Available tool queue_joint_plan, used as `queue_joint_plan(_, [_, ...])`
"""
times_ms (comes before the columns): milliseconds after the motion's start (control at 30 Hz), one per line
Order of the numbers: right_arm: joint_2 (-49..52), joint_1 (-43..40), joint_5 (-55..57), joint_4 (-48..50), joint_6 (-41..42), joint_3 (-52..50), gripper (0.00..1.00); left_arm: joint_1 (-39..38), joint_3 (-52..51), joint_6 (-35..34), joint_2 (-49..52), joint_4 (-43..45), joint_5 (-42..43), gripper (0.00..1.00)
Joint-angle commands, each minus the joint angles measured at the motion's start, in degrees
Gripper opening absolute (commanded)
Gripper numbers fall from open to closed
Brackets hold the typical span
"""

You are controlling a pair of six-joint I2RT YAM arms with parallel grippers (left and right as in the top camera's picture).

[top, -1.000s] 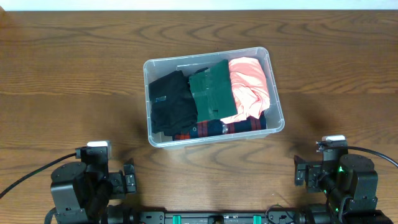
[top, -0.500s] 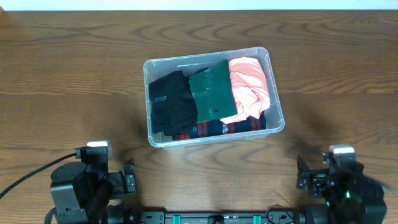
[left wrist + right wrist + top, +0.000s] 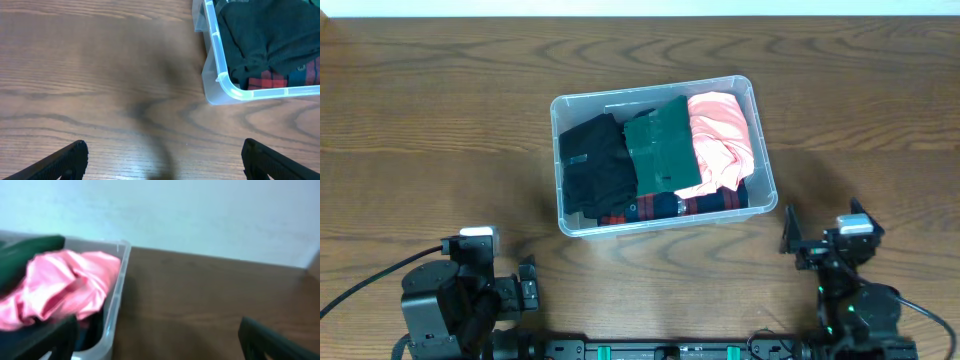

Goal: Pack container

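Note:
The container (image 3: 557,165) is a clear plastic bin at the table's centre. It holds a black garment (image 3: 595,165), a green garment (image 3: 660,145), a pink garment (image 3: 722,135) and a red and navy plaid piece (image 3: 692,205). My left gripper (image 3: 525,283) is open and empty near the front edge, left of the container; its wrist view (image 3: 165,162) shows the container's near corner (image 3: 220,85). My right gripper (image 3: 825,235) is open and empty, just off the container's front right corner; its wrist view (image 3: 160,345) shows the container's right wall (image 3: 116,300) and the pink garment (image 3: 65,285).
The wooden table (image 3: 440,130) extends on all sides of the container. A pale wall (image 3: 200,215) stands behind the table's far edge. Both arm bases sit at the front edge.
My right arm has lifted and swung forward and left toward the container's front right corner, still open. The left arm and the clothes have not moved.

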Motion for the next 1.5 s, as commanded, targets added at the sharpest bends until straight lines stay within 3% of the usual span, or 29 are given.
queue_joint_plan(0, [-0.44, 0.46, -0.28, 7.69, -2.43, -6.56, 0.99, 0.09, 0.11, 0.35, -0.09, -0.15, 0.59, 0.98])
queue_joint_plan(1133, [-0.39, 0.57, -1.07, 7.19, -0.87, -7.67, 0.99, 0.07, -0.02, 0.37, -0.15, -0.13, 0.59, 0.98])
queue_joint_plan(1267, [-0.39, 0.57, -1.07, 7.19, -0.87, -7.67, 0.99, -2.54, -0.81, 0.37, -1.92, 0.22, 0.57, 0.98])
queue_joint_plan(1367, [-0.39, 0.57, -1.07, 7.19, -0.9, -7.67, 0.99, -3.89, -5.11, 0.35, -5.81, 3.37, 0.61, 0.98])
queue_joint_plan(1467, [-0.39, 0.57, -1.07, 7.19, -0.9, -7.67, 0.99, -4.44, -13.79, -0.2, -11.47, 12.15, 0.66, 0.98])
